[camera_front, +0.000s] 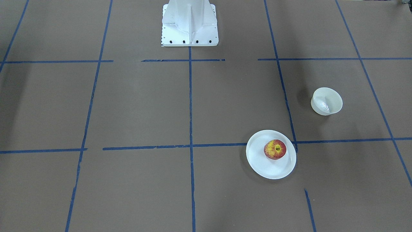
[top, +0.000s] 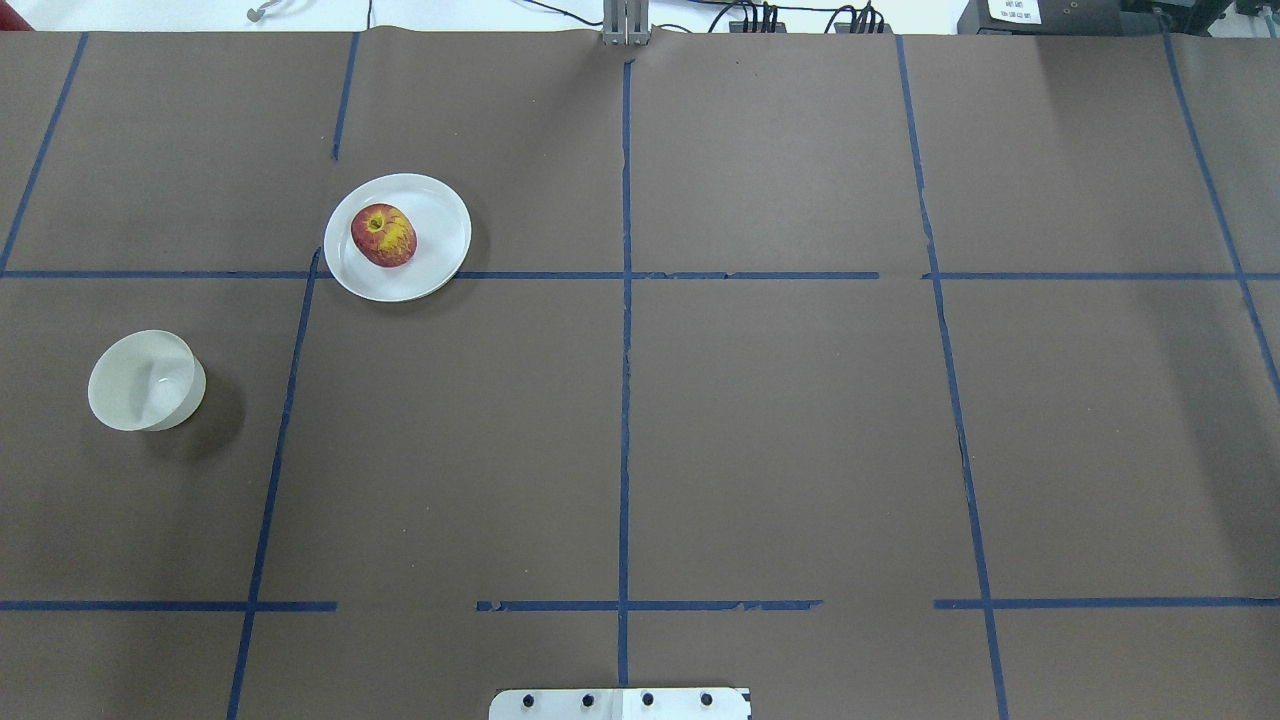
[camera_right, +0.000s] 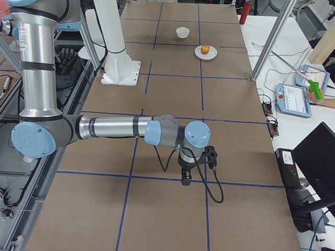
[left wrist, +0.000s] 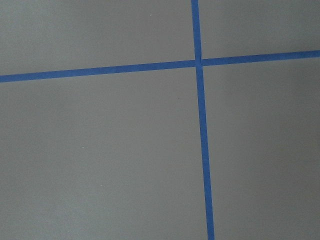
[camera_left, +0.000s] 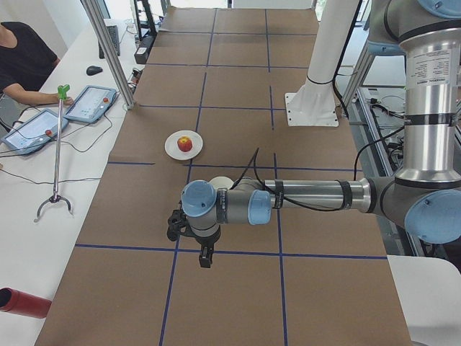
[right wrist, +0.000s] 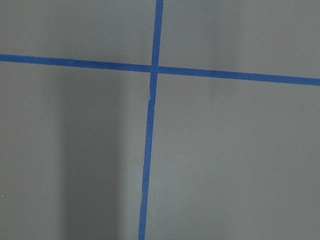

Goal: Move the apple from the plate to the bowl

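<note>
The red apple (camera_front: 275,149) with a yellow patch lies on the white plate (camera_front: 264,168), on the table's left half in the overhead view, where the apple (top: 384,235) sits left of the plate's (top: 440,252) middle. The small deep white bowl (top: 145,380) stands empty, nearer the robot and further left. My left gripper (camera_left: 204,256) shows only in the exterior left view, hanging above the table well short of the bowl (camera_left: 222,183); I cannot tell whether it is open. My right gripper (camera_right: 186,180) shows only in the exterior right view, far from the apple (camera_right: 205,49); its state is unclear.
Blue tape lines grid the brown table. The white robot base (camera_front: 190,25) stands at the robot's edge. A metal post (camera_left: 108,50), tablets (camera_left: 90,103), a grabber stick (camera_left: 56,155) and an operator (camera_left: 21,58) are along the far side. A red cylinder (camera_left: 25,303) lies at the table's end.
</note>
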